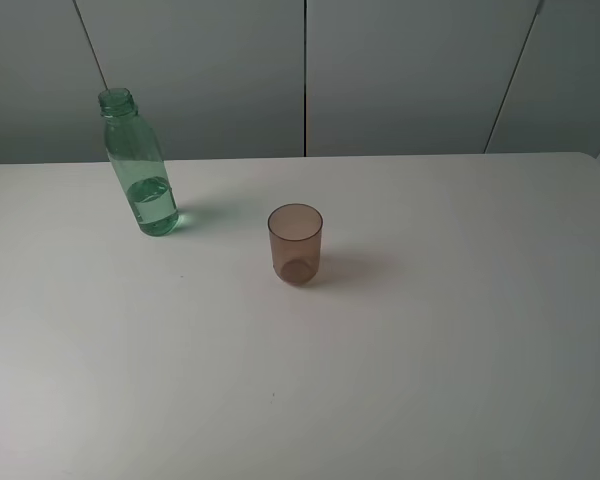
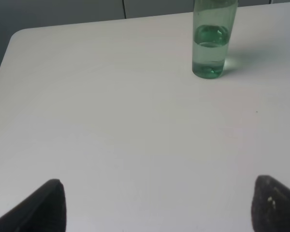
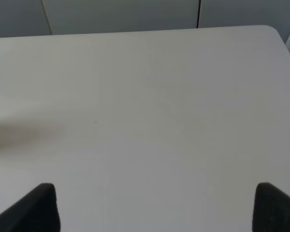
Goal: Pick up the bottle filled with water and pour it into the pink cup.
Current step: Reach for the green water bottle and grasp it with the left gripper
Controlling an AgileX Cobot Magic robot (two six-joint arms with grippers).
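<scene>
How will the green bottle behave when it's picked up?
Probably bottom-heavy and fairly stable: the water fills only the lower part of the bottle. Likely to spill if tilted early, since the neck has no cap. The clear plastic wall looks smooth, so it may slip in a light grip.

We only caught the very ends of the robot. The left end effector (image 2: 157,207) had two matte black, wedge-shaped fingertips (image 2: 38,209), one with a few pale specks on it. The right end effector (image 3: 154,208) looked the same to us, just blunt black wedges.
</scene>
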